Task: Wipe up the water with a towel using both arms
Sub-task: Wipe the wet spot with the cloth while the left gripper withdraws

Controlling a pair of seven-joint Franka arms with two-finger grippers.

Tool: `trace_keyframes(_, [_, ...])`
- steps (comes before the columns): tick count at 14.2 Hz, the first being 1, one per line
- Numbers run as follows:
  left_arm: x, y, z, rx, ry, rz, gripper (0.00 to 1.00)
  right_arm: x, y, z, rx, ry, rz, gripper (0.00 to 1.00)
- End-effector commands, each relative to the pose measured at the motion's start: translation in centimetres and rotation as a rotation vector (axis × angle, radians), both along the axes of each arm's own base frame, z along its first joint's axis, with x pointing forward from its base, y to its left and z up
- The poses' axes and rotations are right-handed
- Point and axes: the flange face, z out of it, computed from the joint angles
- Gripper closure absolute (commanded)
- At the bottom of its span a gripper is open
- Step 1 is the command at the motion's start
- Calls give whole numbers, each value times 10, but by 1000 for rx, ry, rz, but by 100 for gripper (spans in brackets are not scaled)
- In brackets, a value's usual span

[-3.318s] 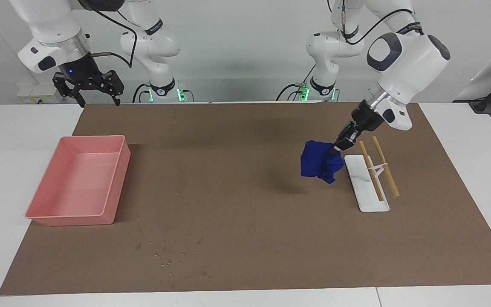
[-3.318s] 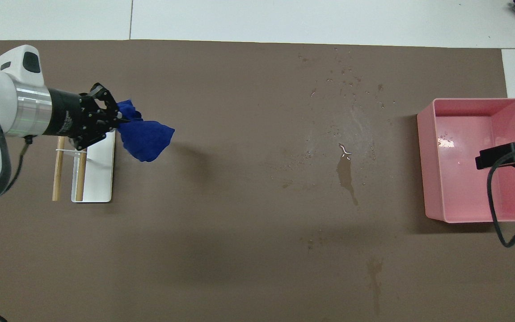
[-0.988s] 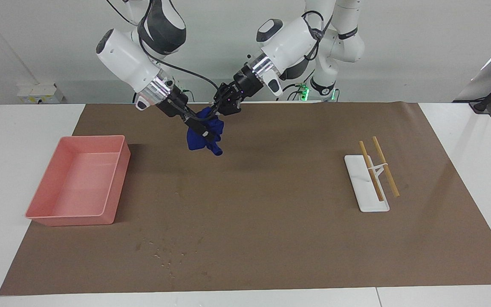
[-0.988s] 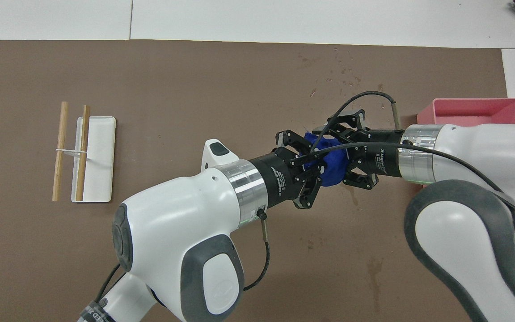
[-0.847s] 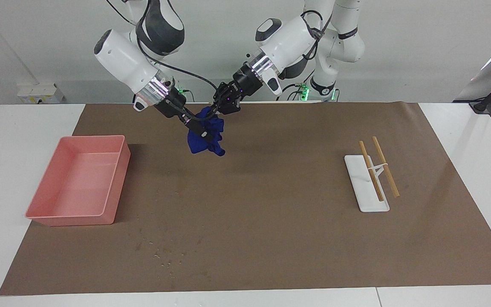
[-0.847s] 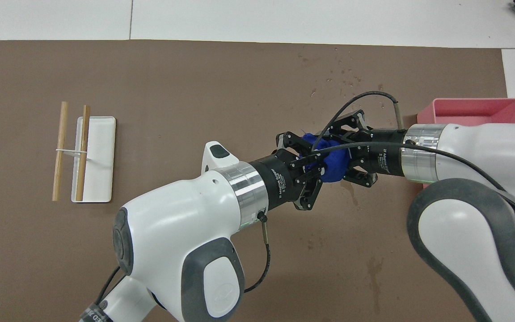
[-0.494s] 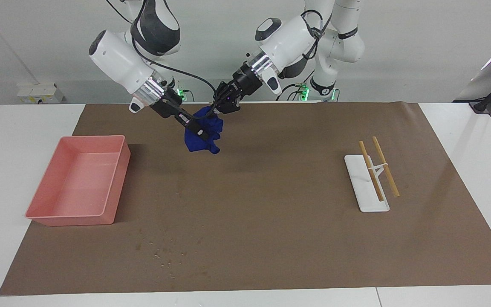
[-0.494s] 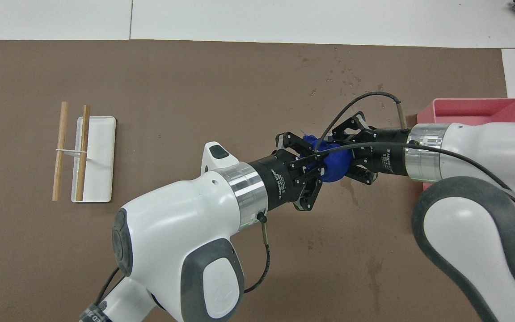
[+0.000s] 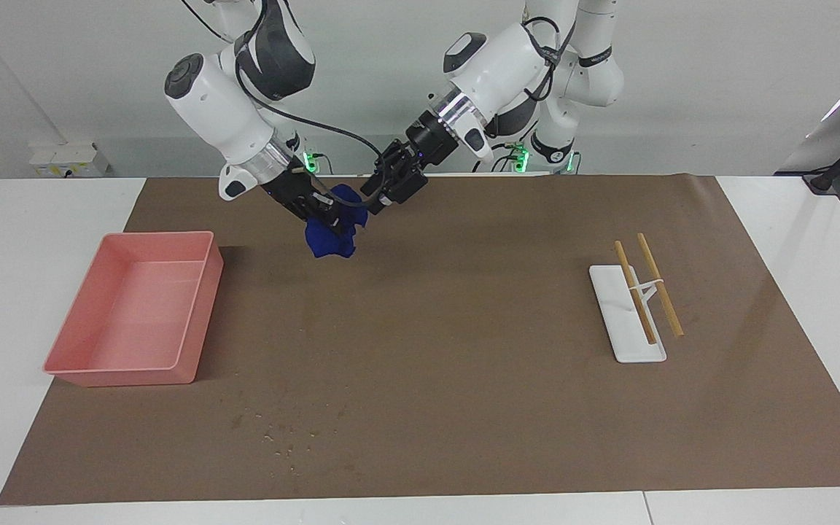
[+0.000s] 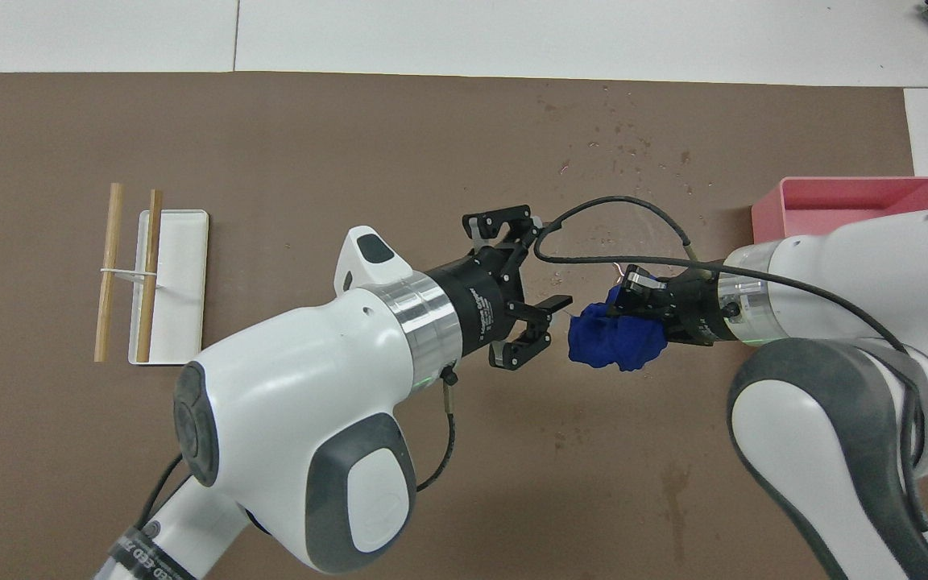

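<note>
The navy-blue towel (image 9: 329,235) (image 10: 614,340) hangs bunched above the brown mat, near the robots' edge. My right gripper (image 9: 322,211) (image 10: 640,310) is shut on its top, fingers buried in the cloth. Beside it, my left gripper (image 9: 375,195) (image 10: 551,266) hangs in the air, open and holding nothing, a small gap between it and the towel. Water (image 9: 281,436) (image 10: 625,145) shows as small droplets on the mat, toward the edge farthest from the robots and the right arm's end. Both arms lean in over the mat from their bases.
A pink tray (image 9: 121,378) (image 10: 851,187) stands toward the right arm's end of the mat, partly covered by the right arm in the overhead view. A white tray with two wooden sticks (image 9: 628,321) (image 10: 178,282) lies toward the left arm's end.
The left gripper has opened, let go of the towel and drawn back. The right gripper has shut on the towel and carried it slightly toward the pink tray.
</note>
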Motion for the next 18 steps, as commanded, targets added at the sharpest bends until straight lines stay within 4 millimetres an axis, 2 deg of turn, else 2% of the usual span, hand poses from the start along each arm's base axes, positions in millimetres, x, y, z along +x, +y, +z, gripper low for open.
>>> trace_keyframes(1, [35, 39, 9, 206, -101, -98, 0, -11, -10, -24, -95, -11, 166, 100])
trace_keyframes(3, [74, 91, 15, 329, -131, -100, 0, -11, -8, -84, -117, 49, 259, 100])
trace_keyframes(4, [89, 106, 18, 353, -155, -120, 0, -5, -8, -110, -137, 42, 275, 100])
trace_keyframes(5, [95, 114, 22, 394, -207, -178, 0, -2, -11, -131, -162, 23, 304, 100])
trace_keyframes(6, [102, 129, 22, 476, -279, -251, 0, -5, -15, -147, -180, 15, 345, 100])
trace_keyframes(7, [108, 144, 23, 574, -361, -337, 0, -8, -19, -155, -194, 2, 377, 100])
trace_keyframes(8, [110, 148, 29, 651, -419, -420, 0, -11, -22, -159, -211, -4, 405, 100])
trace_keyframes(11, [118, 187, 42, 894, -404, -564, 0, -2, -34, -159, -250, -58, 412, 100])
trace_keyframes(13, [113, 196, 37, 1088, -389, -736, 0, 10, -58, -163, -273, -100, 415, 100])
trace_keyframes(14, [112, 206, 34, 1153, -372, -828, 0, 14, -63, -164, -278, -133, 434, 100])
trace_keyframes(16, [117, 244, 29, 1203, -371, -1030, 0, 24, -61, -165, -286, -180, 428, 100])
trace_keyframes(17, [115, 257, 33, 1219, -372, -1172, 0, 32, -60, -170, -286, -182, 426, 100])
trace_keyframes(18, [116, 269, 49, 1219, -408, -1311, 0, 39, -56, -175, -286, -187, 427, 100])
